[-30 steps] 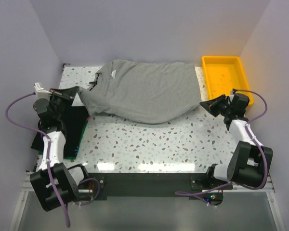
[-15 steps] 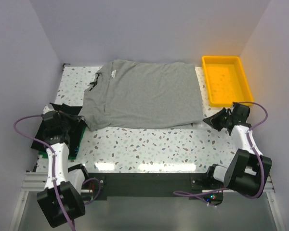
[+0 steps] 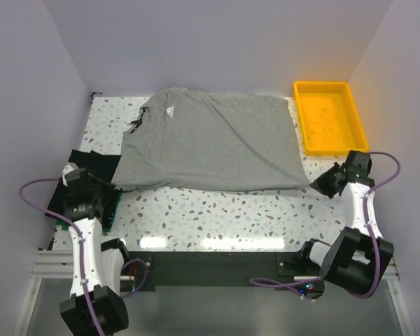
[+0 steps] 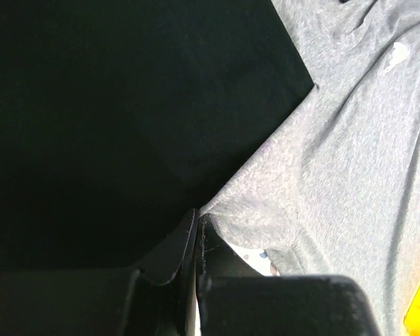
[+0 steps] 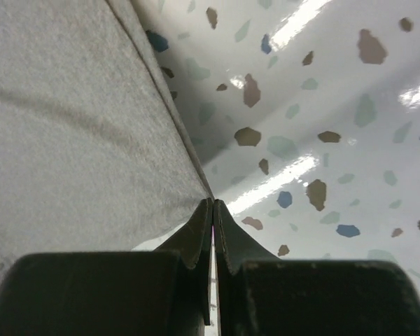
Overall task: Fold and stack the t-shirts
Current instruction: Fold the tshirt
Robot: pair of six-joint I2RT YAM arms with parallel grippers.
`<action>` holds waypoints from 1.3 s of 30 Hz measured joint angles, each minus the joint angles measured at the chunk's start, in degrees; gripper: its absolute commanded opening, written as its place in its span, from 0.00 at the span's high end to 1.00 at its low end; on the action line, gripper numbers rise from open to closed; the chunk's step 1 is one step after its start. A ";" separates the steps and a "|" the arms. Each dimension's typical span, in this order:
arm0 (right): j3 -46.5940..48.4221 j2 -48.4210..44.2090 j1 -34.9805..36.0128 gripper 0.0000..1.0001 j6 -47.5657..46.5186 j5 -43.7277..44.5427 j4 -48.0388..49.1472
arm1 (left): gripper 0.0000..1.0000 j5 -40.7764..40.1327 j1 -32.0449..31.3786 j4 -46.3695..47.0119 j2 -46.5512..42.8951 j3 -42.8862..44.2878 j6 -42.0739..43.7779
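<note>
Dragged nearer now, grey shirt [image 3: 210,147] lies stretched flat, L claw [image 3: 113,186] & R claw [image 3: 315,183] each clamped tight on a bottom corner.

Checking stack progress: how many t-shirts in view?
3: grey t-shirt spread out, centre; black t-shirt folded, far left; green t-shirt under it, only an edge showing. Others may hide beneath.

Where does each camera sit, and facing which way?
Top external: above, behind the bases, looking down on the speckled table, heather-grey fabric t-shirt and yellow plastic tray; both arms show.
Left wrist: along the shut left claw, gripping a shirt corner by the folded black shirt.
Right wrist: along the shut right claw on the other corner.
All share the grey shirt.
</note>
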 measured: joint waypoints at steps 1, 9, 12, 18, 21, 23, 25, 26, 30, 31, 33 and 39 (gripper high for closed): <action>0.15 -0.57 -0.09 1.00 -0.09 1.11 -0.63 | 1.00 -0.20 -0.07 -1.20 -0.74 0.35 0.00; 0.17 -2.84 -0.11 1.00 -0.48 6.10 -3.30 | 1.00 -1.66 -0.35 -9.53 -9.03 5.77 -1.20; 0.17 -2.49 -0.11 1.00 -0.70 6.38 -3.28 | 1.00 -2.45 -0.35 -12.33 -12.04 8.28 -2.19; -0.31 0.35 -0.11 1.00 -0.83 7.52 -3.21 | 1.00 -5.05 -0.39 -17.42 -15.26 11.76 -3.58; -0.61 0.35 -0.22 1.00 -0.92 8.09 -3.37 | 1.00 -6.21 -0.39 -19.47 -15.37 11.80 -3.76; -0.63 0.20 -0.28 1.00 -0.94 8.70 -3.37 | 1.00 -6.62 -0.39 -20.46 -15.58 11.78 -4.22; -0.83 -0.57 -0.44 1.00 -1.11 8.41 -3.02 | 1.00 -6.62 -0.39 -20.00 -15.78 11.34 -4.87; -0.94 -1.16 -0.48 1.00 -1.16 7.56 -2.71 | 1.00 -6.47 -0.39 -19.17 -15.76 10.75 -5.07; -1.03 -1.92 -0.15 1.00 -0.81 3.15 0.94 | 1.00 -5.18 -0.55 -15.06 -10.80 9.38 -6.34; -1.03 -1.73 0.11 1.00 -0.57 2.54 1.92 | 1.00 -4.98 -0.87 -13.29 -8.04 9.51 -6.58; -0.90 -0.13 1.55 1.00 0.17 1.90 4.52 | 1.00 -5.79 -3.04 -11.06 -2.12 10.58 -7.41; 1.84 10.67 5.97 1.00 2.25 1.16 9.68 | 1.00 -11.34 -15.69 -5.11 15.52 18.58 -10.14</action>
